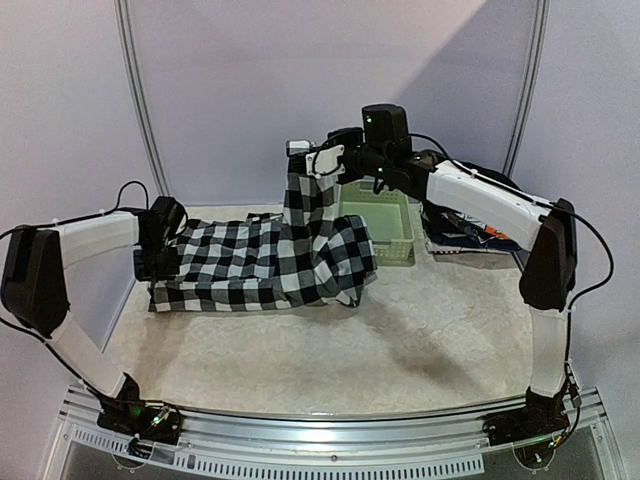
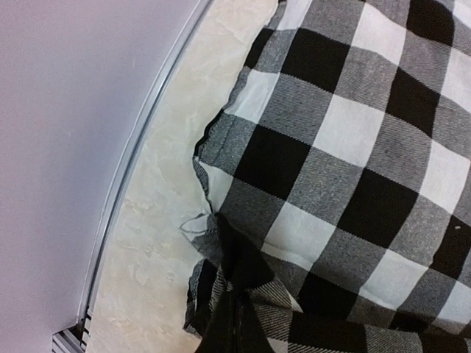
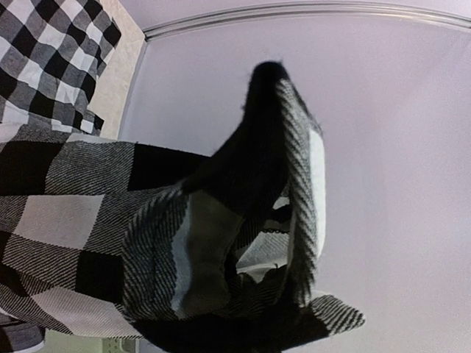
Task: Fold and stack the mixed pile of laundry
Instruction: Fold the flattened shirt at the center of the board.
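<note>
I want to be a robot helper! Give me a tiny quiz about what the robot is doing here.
1. True or false: the right gripper holds part of the checked shirt up off the table.
2. What stands behind the shirt? A) pale green basket B) red bucket C) blue box
3. Fill in: the left gripper is shut on the ____.
Key: 1 true; 2 A; 3 checked shirt.

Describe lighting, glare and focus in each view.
Top external: soft, even light, a faint arm shadow on the table, glare along the front rail. Left wrist: checked shirt weave sharp, bottom fold dark. Right wrist: shirt edge nearest the lens soft, slightly blurred.
</note>
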Controlling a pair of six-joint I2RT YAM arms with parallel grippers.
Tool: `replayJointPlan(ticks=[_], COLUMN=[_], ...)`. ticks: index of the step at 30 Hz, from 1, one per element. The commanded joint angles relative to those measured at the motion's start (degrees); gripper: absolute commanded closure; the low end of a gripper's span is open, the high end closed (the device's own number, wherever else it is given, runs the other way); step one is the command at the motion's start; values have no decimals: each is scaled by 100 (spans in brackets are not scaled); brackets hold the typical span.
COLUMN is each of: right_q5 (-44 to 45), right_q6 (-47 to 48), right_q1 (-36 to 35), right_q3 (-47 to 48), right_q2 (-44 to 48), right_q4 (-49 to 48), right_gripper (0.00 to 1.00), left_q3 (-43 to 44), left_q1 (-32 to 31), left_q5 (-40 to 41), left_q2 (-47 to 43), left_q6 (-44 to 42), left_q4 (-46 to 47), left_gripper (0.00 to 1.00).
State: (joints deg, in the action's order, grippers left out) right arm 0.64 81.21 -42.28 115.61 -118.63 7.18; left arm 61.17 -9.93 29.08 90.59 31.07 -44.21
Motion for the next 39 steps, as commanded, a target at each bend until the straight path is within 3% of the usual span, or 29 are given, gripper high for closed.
replayJointPlan(ticks=[1,12,15,17,21,22,23,27,32,36,39], right_q5=[-364,-720,-806,-906,-1077,-1078,-1079,-963,-612,-345,-430], right_q6=[387,613,749,912,1017,976,956,964,980,636,68], right_q1=[201,618,694,731,716,703,685,597,412,177,-79], right_q3=[406,1037,1228,1460,1428,1299,1127,607,155,-37,-101], right_q2=[-752,-1874,-2148,-2386,-2620,-2601,-2540,-2330,-1990,-1561,-1201], right_q4=[-856,-1401,-1995,-2123,-2289,-2362,-2480,-2736,-2496,-1147,-72], right_gripper=[100,100,100,100,100,100,100,100,100,100,100], left_q3=[285,1060,1246,1255,1012,947,858,202,-1120,-1649,-1796], left_q1=[171,319,408,405,398,388,373,361,346,263,114], left_q5=[-11,401,647,732,425,442,474,510,-377,-1603,-2174], left_q2=[523,1608,1757,1641,1137,1016,903,32,-1164,-1452,-1355], left_q6=[-6,29,95,148,170,159,148,353,463,194,-8], left_q4=[0,400,371,367,572,560,542,582,1232,1875,2251], left_gripper=[100,94,91,75,15,4,1,4,23,40,44])
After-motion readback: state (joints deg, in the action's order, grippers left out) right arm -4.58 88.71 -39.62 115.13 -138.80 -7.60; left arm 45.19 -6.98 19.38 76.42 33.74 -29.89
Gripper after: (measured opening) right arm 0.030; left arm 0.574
